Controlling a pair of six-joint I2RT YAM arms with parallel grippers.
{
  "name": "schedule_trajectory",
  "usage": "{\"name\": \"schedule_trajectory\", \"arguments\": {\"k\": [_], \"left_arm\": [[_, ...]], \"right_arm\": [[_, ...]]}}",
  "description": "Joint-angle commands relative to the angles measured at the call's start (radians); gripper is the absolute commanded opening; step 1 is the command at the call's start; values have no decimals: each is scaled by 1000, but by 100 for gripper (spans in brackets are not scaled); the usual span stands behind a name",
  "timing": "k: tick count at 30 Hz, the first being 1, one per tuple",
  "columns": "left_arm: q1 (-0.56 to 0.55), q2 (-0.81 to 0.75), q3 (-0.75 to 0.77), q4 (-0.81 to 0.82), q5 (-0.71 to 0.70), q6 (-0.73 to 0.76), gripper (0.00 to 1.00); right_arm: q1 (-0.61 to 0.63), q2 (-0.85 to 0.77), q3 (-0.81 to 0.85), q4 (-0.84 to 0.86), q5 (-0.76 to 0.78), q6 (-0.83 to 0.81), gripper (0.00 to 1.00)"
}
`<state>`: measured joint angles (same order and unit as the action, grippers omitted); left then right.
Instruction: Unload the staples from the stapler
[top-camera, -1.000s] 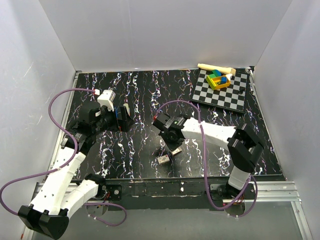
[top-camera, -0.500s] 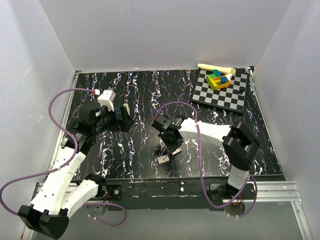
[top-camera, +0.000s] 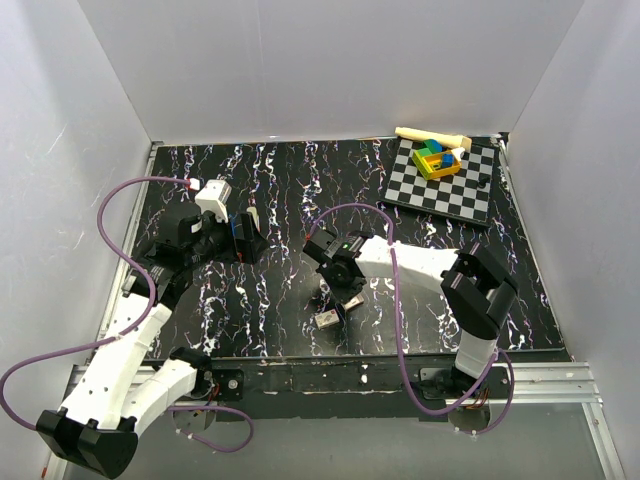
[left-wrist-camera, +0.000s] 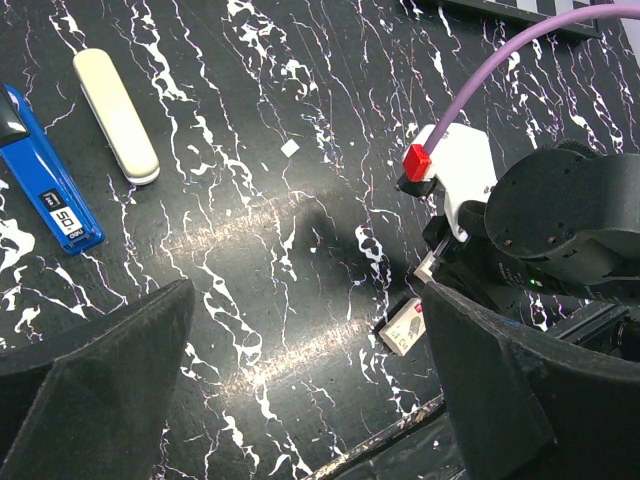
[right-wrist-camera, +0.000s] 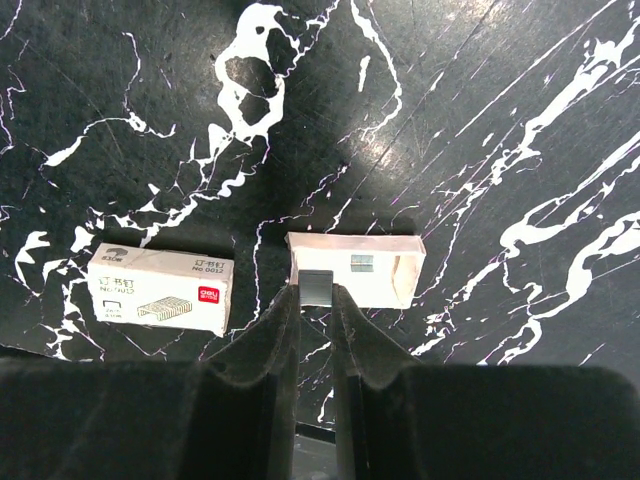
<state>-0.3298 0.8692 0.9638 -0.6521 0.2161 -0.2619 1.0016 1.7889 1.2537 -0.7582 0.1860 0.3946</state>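
Only our right elbow (top-camera: 478, 285) has crept left. Our left claw (left-wrist-camera: 305, 320) gapes wide near the stapler (left-wrist-camera: 45, 195) on the tabletop (left-wrist-camera: 300, 150). Well right of the stapler, our right claw (right-wrist-camera: 316, 300) pinches a grey strip (right-wrist-camera: 316, 285), likely staples, next to drop into the open box (right-wrist-camera: 385, 268).

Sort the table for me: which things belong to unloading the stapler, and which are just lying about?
For the job: stapler; grey strip pinched in the right claw; open staple tray; closed staple box.
Lying about: checkerboard; coloured blocks; wooden stick; cream bar beside the stapler, purpose unclear.
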Motion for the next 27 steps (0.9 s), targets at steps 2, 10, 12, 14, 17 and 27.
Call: {"name": "schedule_trajectory", "arguments": {"k": [2,10,12,14,17,27], "left_arm": [[-3,-1,18,-4,-12,9,98],[-3,4,16,-1,-12,9,98],[-3,2,15,0,-12,9,98],[-3,2,15,0,-12,9,98],[-3,5,13,-1,-12,9,98],[-3,5,12,2,-11,9,98]], "right_arm": [[-6,4,-5,2,29,18,21],[-6,0,-23,5,26,21,21],[-8,1,-27,8,24,21,21],[-8,1,-28,13,21,24,21],[-8,7,-25,10,21,24,21],[-8,20,-20,14,18,24,24]]}}
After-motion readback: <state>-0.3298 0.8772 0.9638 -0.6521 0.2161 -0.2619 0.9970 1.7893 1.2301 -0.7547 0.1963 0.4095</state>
